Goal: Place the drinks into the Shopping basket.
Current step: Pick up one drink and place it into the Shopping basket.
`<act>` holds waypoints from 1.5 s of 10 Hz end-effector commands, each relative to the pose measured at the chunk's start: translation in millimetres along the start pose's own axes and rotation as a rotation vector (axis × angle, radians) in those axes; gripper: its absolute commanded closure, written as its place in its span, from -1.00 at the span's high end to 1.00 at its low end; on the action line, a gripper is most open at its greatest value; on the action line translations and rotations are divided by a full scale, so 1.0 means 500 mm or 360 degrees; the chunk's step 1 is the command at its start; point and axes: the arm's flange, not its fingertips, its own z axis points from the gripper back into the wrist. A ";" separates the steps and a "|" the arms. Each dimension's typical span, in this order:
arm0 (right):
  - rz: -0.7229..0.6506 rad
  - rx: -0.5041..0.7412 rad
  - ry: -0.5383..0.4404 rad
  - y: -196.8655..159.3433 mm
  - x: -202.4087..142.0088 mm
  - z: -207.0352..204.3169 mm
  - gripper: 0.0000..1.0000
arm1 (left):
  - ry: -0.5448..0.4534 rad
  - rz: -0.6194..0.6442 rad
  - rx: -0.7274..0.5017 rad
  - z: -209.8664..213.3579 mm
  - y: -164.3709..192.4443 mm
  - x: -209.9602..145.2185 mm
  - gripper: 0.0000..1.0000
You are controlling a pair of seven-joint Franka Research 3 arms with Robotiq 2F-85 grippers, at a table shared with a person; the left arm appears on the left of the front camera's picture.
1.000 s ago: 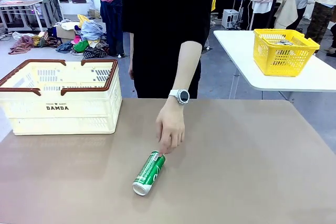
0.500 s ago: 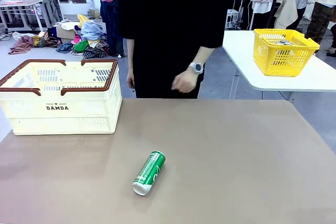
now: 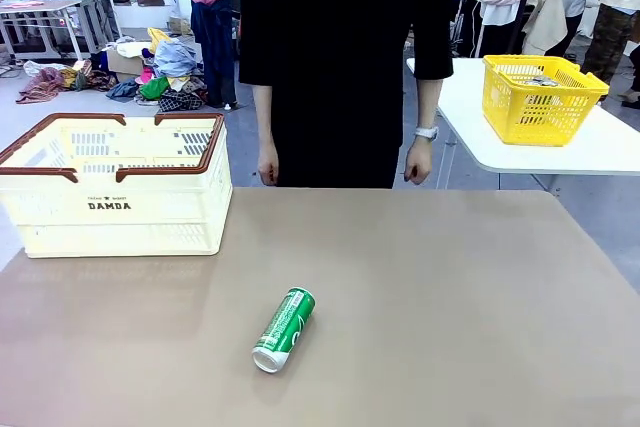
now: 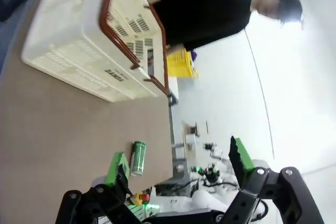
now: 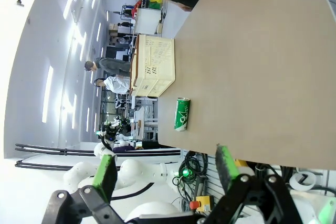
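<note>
Green can with white lettering laid sideways near the table's near edge, DAMDA basket set at its far-left corner, left gripper and right gripper seen spread wide in wrist views

We see bright, even light on the desk, faint shadows; wrist views warp at the edges, the left one glaring white toward three o'clock.

Grey floor, white side table beyond

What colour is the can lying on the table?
Green with white lettering and silver ends; the can lies on its side, clearest in the front view.
</note>
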 end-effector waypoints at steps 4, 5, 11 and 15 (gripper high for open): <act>0.0039 0.0023 -0.0030 0.007 -0.008 0.009 1.00 | 0.0792 -0.0541 0.0464 -0.487 -0.154 -0.253 1.00; 0.0039 0.0023 -0.0030 0.007 -0.008 0.009 1.00 | 0.0918 -0.0661 0.0570 -0.568 -0.152 -0.336 1.00; 0.0039 0.0023 -0.0030 0.007 -0.008 0.009 1.00 | 0.1201 -0.1004 0.0837 -0.824 -0.192 -0.476 1.00; 0.0039 0.0023 -0.0030 0.007 -0.008 0.009 1.00 | 0.1211 -0.1008 0.0857 -0.841 -0.179 -0.493 1.00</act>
